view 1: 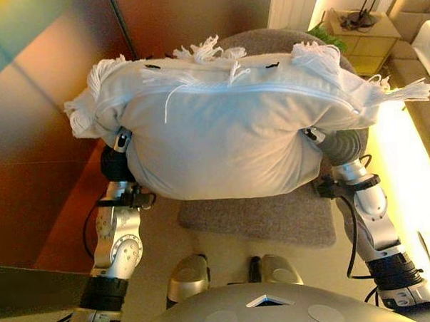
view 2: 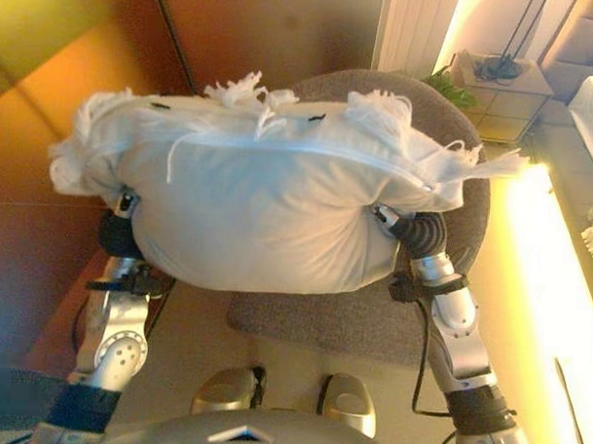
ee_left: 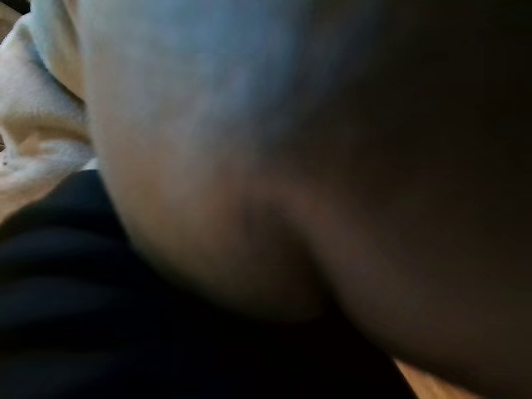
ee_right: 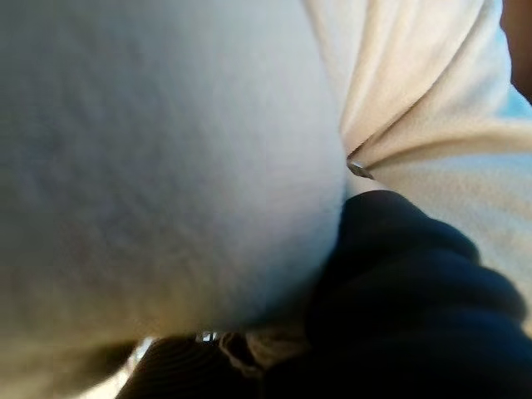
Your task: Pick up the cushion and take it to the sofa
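A plump white cushion [view 1: 228, 132] with fringed edges and a zip along its top is held up in front of me, between my two hands. My left hand [view 1: 120, 142] presses against its left underside and my right hand [view 1: 314, 135] against its right underside; both are mostly hidden by the cloth. The cushion [ee_left: 249, 125] fills the left wrist view beside the dark ribbed cover. In the right wrist view the cushion [ee_right: 150, 150] bulges against the dark cover as well. The cushion hangs above a grey upholstered seat [view 1: 260, 219].
A brown wooden wall [view 1: 43, 140] runs along the left. At the back right stands a bedside table [view 1: 363, 33] with a green plant beside it. A pale ribbed panel [view 1: 290, 4] stands behind the seat. A brightly lit strip of floor [view 1: 408, 167] lies on the right.
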Robot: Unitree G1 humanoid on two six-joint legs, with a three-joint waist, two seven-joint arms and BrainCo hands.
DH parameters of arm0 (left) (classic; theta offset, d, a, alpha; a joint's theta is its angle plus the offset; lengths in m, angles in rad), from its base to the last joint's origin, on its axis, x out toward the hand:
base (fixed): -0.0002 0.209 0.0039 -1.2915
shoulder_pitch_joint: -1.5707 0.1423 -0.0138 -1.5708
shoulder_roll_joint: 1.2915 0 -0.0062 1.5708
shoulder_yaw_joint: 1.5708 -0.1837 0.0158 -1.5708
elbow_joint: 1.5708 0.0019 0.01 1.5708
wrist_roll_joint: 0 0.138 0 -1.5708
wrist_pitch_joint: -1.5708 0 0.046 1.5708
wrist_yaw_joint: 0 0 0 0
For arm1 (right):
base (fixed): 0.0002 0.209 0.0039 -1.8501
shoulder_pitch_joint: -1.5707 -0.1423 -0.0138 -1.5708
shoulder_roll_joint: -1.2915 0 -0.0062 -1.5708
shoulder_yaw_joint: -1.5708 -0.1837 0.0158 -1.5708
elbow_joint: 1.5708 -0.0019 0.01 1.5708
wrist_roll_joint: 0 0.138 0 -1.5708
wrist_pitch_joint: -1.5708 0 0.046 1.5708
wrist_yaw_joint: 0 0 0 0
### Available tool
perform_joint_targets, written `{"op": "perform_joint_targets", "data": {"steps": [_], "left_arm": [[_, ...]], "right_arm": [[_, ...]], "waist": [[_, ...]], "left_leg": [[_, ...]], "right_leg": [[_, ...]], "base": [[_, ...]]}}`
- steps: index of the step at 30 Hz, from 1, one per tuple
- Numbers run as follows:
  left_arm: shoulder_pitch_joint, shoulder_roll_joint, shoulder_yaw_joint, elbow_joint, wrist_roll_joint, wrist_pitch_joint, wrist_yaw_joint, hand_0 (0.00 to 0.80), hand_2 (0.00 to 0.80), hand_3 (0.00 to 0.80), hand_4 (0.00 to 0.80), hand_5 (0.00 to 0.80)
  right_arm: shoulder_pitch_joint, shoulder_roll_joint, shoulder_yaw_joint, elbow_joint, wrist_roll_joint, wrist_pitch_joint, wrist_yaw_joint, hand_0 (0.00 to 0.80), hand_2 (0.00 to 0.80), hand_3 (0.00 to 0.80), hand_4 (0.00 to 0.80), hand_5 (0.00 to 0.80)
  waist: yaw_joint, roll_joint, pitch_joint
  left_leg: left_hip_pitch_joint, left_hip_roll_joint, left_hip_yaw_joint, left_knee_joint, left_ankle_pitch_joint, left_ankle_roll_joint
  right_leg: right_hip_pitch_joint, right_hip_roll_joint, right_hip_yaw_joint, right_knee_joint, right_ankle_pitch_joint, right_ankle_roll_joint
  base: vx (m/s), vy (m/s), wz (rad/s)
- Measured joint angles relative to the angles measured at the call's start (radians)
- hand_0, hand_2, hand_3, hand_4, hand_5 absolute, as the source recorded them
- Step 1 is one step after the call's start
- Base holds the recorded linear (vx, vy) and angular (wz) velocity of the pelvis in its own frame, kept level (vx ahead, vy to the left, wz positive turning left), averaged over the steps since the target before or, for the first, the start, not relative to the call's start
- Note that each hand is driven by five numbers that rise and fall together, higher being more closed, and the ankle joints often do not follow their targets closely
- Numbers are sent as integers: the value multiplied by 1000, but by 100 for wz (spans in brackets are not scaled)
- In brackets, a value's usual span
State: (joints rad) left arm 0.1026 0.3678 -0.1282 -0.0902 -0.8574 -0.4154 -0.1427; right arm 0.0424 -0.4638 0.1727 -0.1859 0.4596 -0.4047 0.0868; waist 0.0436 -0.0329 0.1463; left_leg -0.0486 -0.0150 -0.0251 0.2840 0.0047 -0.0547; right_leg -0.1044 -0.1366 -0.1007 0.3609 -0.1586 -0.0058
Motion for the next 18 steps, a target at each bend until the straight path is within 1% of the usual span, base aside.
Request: {"op": "perform_joint_targets", "data": {"steps": [1,2,3,4,5,7,9,11,13,14,18], "left_arm": [[-7,0,-9,6,9,1,0,800,800,800,800,800],[-30,0,-25,23,17,2,0,800,800,800,800,800],[-61,-3,-48,57,18,2,2,800,800,800,800,800],[-91,-5,-57,95,18,10,10,800,800,800,800,800],[-107,-5,-65,123,17,19,20,800,800,800,800,800],[-119,7,-70,138,18,41,34,800,800,800,800,800],[-126,8,-70,138,19,53,35,800,800,800,800,800],[-130,7,-73,138,19,67,35,800,800,800,800,800],[-135,6,-85,138,20,78,34,800,800,800,800,800],[-137,3,-90,138,21,82,34,800,800,800,800,800],[-142,1,-97,138,26,110,32,800,800,800,800,800]], "right_arm": [[0,12,3,5,-7,0,-23,800,800,800,800,800],[-1,15,1,11,-10,0,-48,800,800,800,800,800],[-4,9,1,22,-16,0,-72,800,800,800,800,800],[-12,19,4,43,-18,7,-93,800,800,800,800,800],[-13,19,7,51,-27,21,-114,800,800,800,800,800],[-13,19,18,60,-45,28,-142,800,800,800,800,800],[-17,19,21,64,-47,39,-165,800,800,800,800,800],[-17,23,21,70,-56,40,-191,800,800,800,800,800],[-17,26,18,73,-68,40,-223,800,800,800,800,800],[-17,27,12,75,-77,40,-236,800,800,800,800,800],[-12,32,-9,75,-96,42,-252,800,800,800,800,800]], "waist": [[-7,12,-6],[-8,34,-8],[-7,47,-9],[-4,45,-7],[-4,43,-8],[-9,46,-8],[-29,50,-11],[-39,58,-19],[-59,68,-27],[-60,74,-31],[-109,80,-36]], "left_leg": [[11,8,1,-40,-12,-5],[35,17,-10,-84,-22,-3],[53,24,-23,-116,-46,7],[60,15,-20,-143,-48,6],[69,6,-2,-166,-40,15],[90,-5,13,-212,-17,29],[120,-6,16,-251,4,30],[148,-1,28,-282,9,33],[164,5,40,-299,13,35],[173,9,57,-311,13,35],[197,23,94,-336,13,35]], "right_leg": [[-6,8,-1,-5,2,3],[-10,25,10,-9,15,8],[-20,37,18,-2,21,12],[-29,36,40,6,21,20],[-35,31,60,5,29,32],[-27,19,70,-23,46,51],[1,19,72,-67,63,63],[23,27,78,-105,77,68],[47,36,84,-153,96,72],[51,44,97,-172,110,69],[77,69,137,-252,156,66]], "base": [[174,134,8],[149,118,9],[127,97,-2],[115,90,-15],[115,72,-22],[109,43,-16],[93,17,-3],[59,4,-12],[16,0,-22],[-9,8,-36],[-20,24,-38]]}}
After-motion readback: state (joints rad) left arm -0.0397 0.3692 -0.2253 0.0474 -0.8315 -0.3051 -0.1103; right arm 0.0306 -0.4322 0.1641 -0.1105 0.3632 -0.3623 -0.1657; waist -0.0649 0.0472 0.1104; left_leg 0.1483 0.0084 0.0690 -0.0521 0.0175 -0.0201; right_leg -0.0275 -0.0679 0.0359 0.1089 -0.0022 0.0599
